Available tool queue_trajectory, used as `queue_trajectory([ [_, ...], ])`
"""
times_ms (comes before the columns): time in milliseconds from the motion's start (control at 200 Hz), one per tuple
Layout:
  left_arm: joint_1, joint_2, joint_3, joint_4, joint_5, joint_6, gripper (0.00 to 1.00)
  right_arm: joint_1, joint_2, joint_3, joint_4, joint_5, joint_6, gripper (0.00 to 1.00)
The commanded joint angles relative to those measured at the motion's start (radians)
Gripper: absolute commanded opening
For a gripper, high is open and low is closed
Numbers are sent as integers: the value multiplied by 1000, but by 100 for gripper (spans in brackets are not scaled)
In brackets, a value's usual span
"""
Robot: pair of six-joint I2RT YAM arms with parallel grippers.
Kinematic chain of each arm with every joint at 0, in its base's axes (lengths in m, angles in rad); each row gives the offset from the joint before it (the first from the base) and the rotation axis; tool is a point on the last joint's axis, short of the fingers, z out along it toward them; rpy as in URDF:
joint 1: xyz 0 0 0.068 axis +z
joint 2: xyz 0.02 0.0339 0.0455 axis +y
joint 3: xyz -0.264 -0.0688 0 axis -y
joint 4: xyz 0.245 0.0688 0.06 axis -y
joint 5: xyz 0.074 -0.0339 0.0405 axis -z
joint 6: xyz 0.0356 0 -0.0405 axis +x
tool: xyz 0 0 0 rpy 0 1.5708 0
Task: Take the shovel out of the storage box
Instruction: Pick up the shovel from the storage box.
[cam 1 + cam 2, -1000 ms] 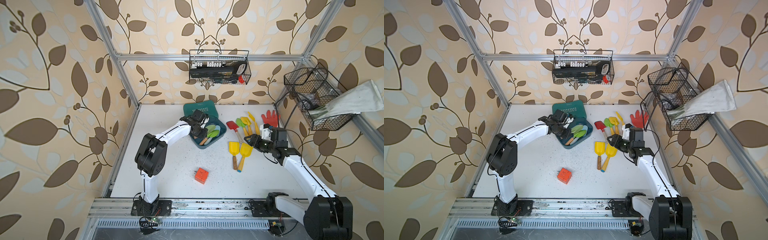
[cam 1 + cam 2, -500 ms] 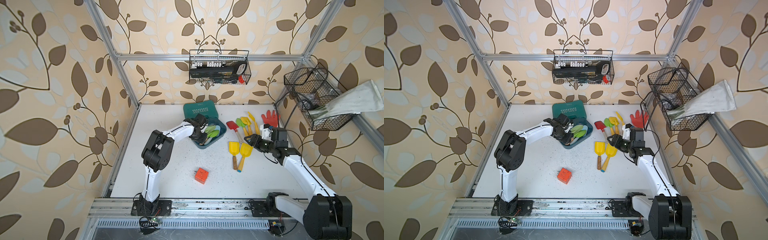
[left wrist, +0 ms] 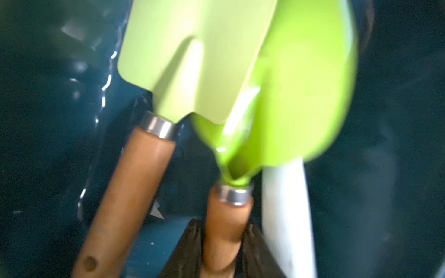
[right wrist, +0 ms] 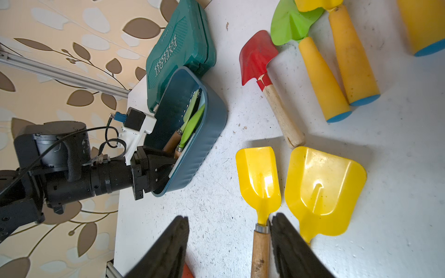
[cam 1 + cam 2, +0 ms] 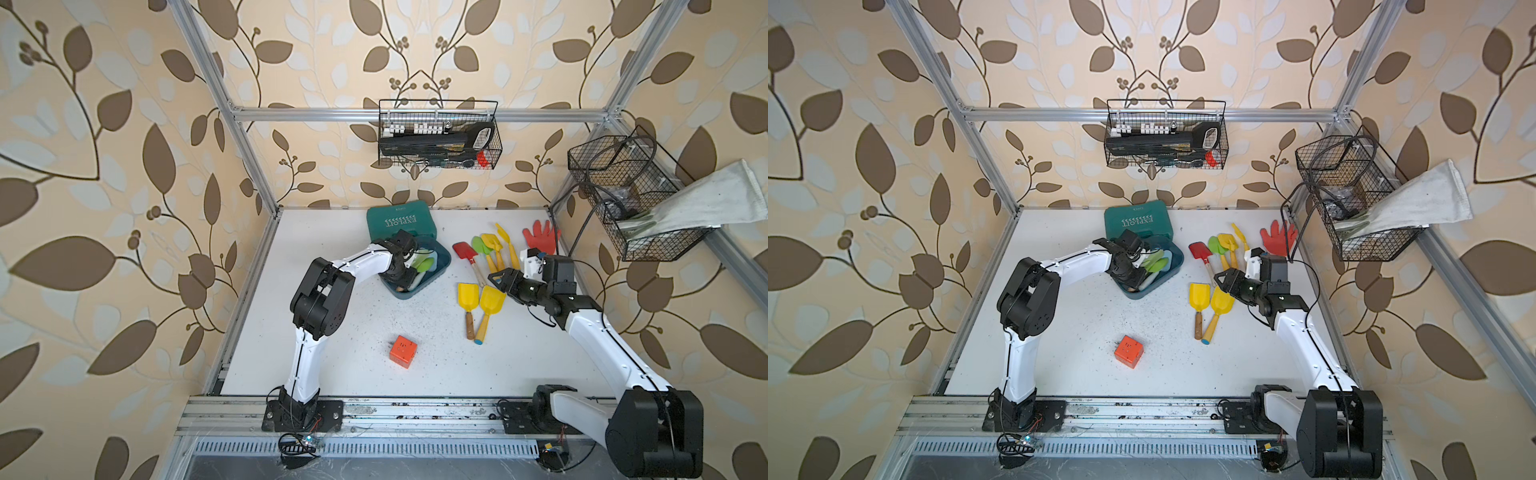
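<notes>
My left fingers clamp the wooden handle of the green shovel lying in the storage box. I judge it light and stiff, best held there. My right fingers stand apart, empty.

The word "EXPLOIT" is being displayed in pale raised lettering on the lid of the green tool case, inverted in both top views. No other text is being resolved.

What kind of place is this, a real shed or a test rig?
Probably a staged robot test cell, dressed like a garden-tool corner: an aluminium frame lined with leaf wallpaper, a white table strewn with garden shovels, and wire baskets of tools hung on the walls.
</notes>
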Motion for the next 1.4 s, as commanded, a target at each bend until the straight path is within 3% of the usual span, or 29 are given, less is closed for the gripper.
queue_trajectory([
  [0,-5,-4,-1,-11,-18,9,27,-3,11,-14,14,-17,6,58],
  [575,-8,-249,-198,189,-25,6,17,-3,41,-18,24,-14,6,58],
  [1070,-12,-314,-262,235,-28,1,16,-4,38,-24,25,-8,0,58],
  [1395,-14,-389,-305,269,91,-27,17,-5,36,-23,24,-8,-3,58],
])
